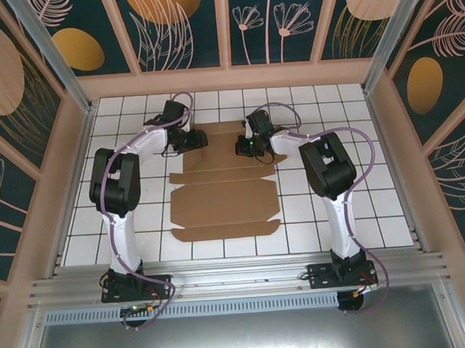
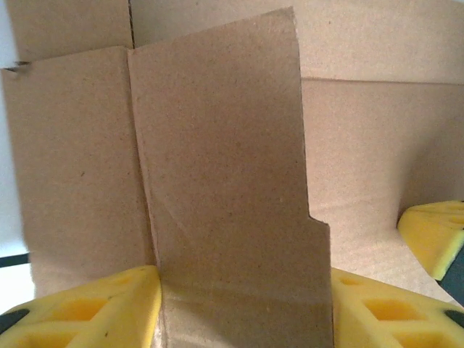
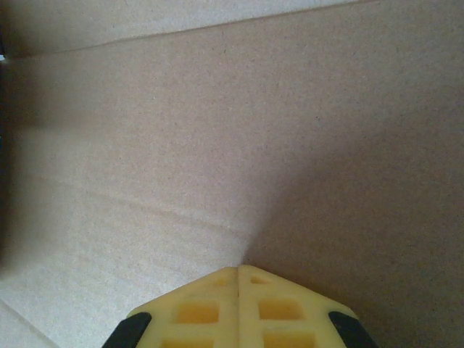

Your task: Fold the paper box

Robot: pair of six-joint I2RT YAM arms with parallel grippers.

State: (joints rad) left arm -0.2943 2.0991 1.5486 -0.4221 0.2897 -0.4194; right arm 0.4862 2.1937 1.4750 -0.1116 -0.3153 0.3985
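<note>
Brown sheet: the plain brown corrugated cardboard paper box (image 1: 225, 205) lies mostly flat in the middle of the white tiled table (image 1: 313, 216), long panels running left to right, scalloped flaps on its near edge.
Left gripper: the left gripper (image 1: 195, 140) sits at the far left corner of the paper box, over its back panel.
Right gripper: the right gripper (image 1: 244, 148) sits on the far part of the sheet, right of centre, near the left gripper but apart from it.
Left jaws: spread wide; in the left wrist view (image 2: 245, 281) an upright notched flap (image 2: 225, 181) stands across the gap between the yellow fingers (image 2: 87, 308). Whether the pads touch its side edges I cannot tell.
Right jaws: pressed together, nothing between them, tip (image 3: 239, 270) down against bare cardboard.
Edges: bare tiles flank the sheet on both sides; tile rows stay open beyond its far edge; its near flaps end just short of the table's near edge.
Left wrist extra: creases, the flap's step cut, and a second yellow tip (image 2: 433, 233) low at the right margin.
Top view extra: the sheet's whole outline and both arms.
</note>
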